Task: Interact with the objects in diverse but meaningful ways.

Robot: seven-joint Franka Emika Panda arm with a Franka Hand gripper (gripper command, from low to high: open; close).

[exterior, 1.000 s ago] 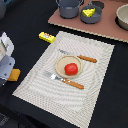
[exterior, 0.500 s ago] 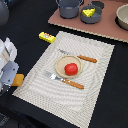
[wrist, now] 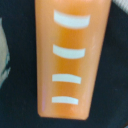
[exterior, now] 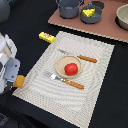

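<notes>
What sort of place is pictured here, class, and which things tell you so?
Probably a pretend dining or toy-kitchen table: a striped placemat holds a plate with a red tomato between two utensils, and a blue-grey pot stands behind. An orange-brown bread loaf fills the wrist view.

**Black tabletop: items lying directly on it**

The black table (exterior: 30, 20) is carrying a striped placemat (exterior: 95, 85), the landmark here. A yellow red-marked packet (exterior: 47, 37) is lying just beside the placemat's far corner on the exterior view's left. An orange-brown bread loaf (exterior: 19, 81) is sitting at the placemat's near-left edge. A brown board (exterior: 107, 27) is resting beyond the placemat's far edge.
</notes>
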